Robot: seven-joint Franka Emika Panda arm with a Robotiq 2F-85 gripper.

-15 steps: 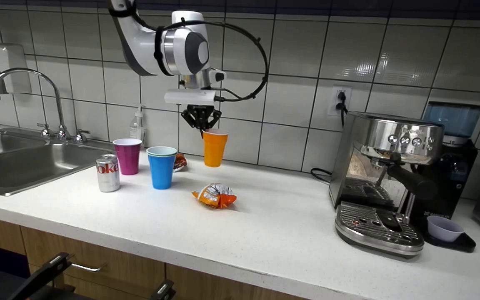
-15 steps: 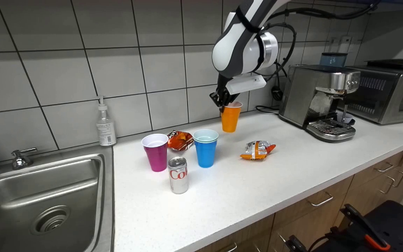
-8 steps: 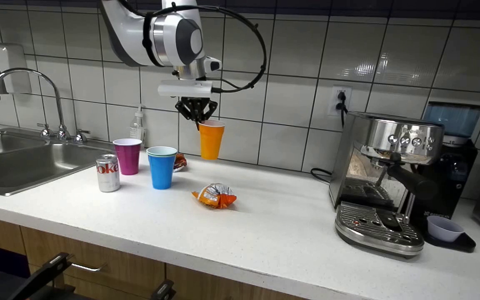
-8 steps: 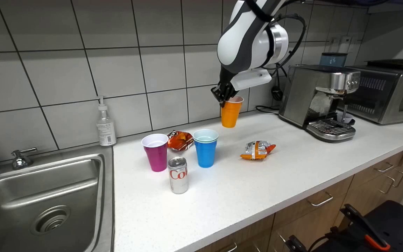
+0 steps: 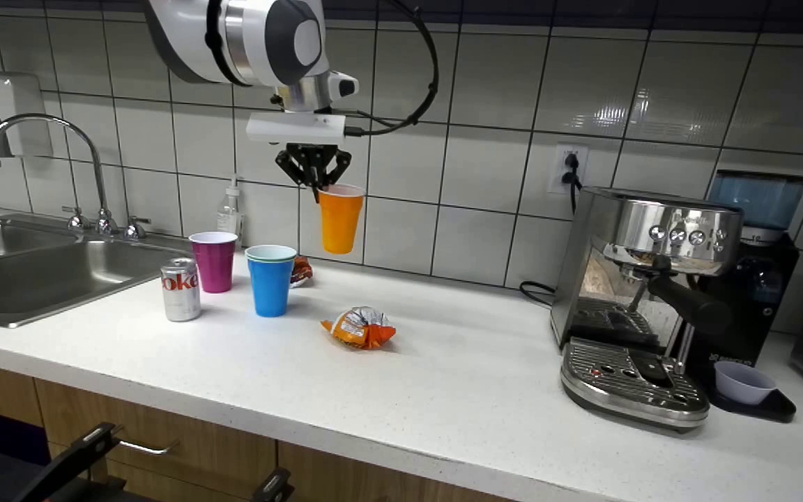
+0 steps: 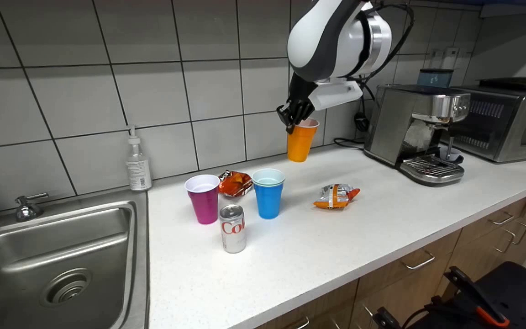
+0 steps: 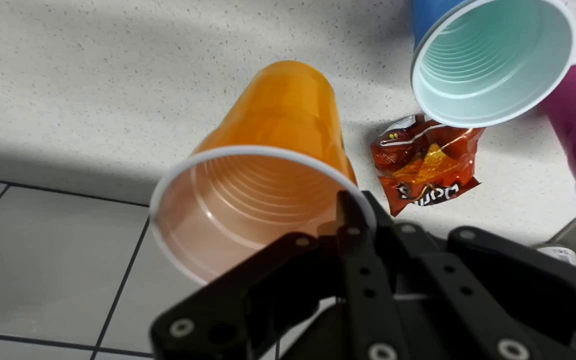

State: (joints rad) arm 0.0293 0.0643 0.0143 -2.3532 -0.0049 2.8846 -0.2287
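Because the hand (image 7: 360, 211) is clamped on just one side of the rim of the orange cup (image 7: 288, 117), which hangs beneath it above the speckled counter (image 5: 457, 390), the cup could twist or slip; a harder squeeze might crease its wall. Carried low, it could bump the blue cup (image 5: 271, 287) below the hand. The orange cup is a smooth, likely plastic taper, ribbed inside; the red snack bag (image 7: 428, 160), also below, is crinkled and glossy.
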